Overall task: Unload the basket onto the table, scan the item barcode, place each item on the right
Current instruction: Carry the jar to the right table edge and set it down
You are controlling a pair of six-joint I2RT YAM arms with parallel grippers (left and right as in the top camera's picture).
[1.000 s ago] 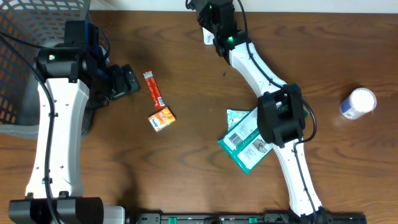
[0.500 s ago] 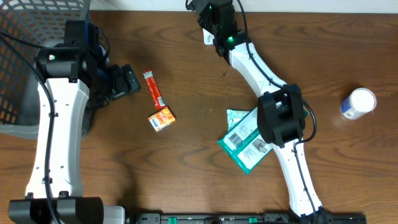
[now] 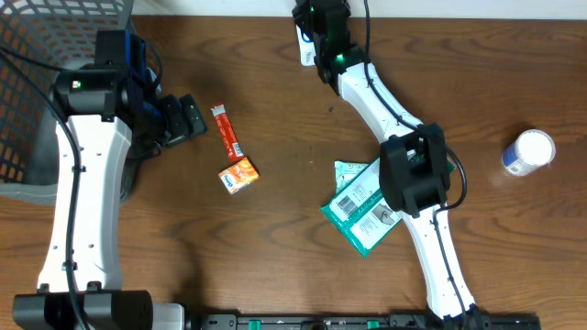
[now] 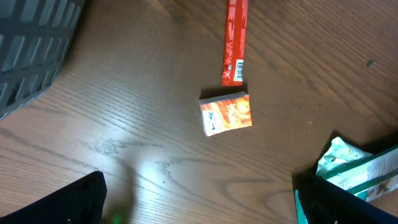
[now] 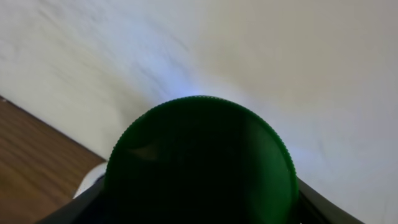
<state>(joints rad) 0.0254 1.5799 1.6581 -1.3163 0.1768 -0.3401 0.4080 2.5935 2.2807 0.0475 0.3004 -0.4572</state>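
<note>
The right gripper [image 3: 314, 26] has edged slightly toward the far edge of the brown wooden table [image 3: 275, 257] over the last second, carrying the white container with a dark green ribbed cap [image 3: 304, 50] with it — everything else lies as it was. Its jaws are part-way closed on that container. In the right wrist view the cap [image 5: 199, 168] fills the frame between two dark fingers, with a pale wall behind. So the task's item is in hand, lifted at the back of the table, and I judge the arm is turning it to present its barcode. What looks like a white scanner shows partly beside the right gripper in the overhead view, and the container's label is too small to read.

The left gripper [image 3: 183, 117] hangs with jaws spread wide and nothing in them, near the slim red snack stick [image 4: 234, 37] and the small orange cardboard box [image 4: 226, 114]. The stick carries a small barcode at one end. The teal-and-white foil pouch [image 3: 359, 209] shows a larger one, partly under the right arm. None of the printed wording is legible.
</note>
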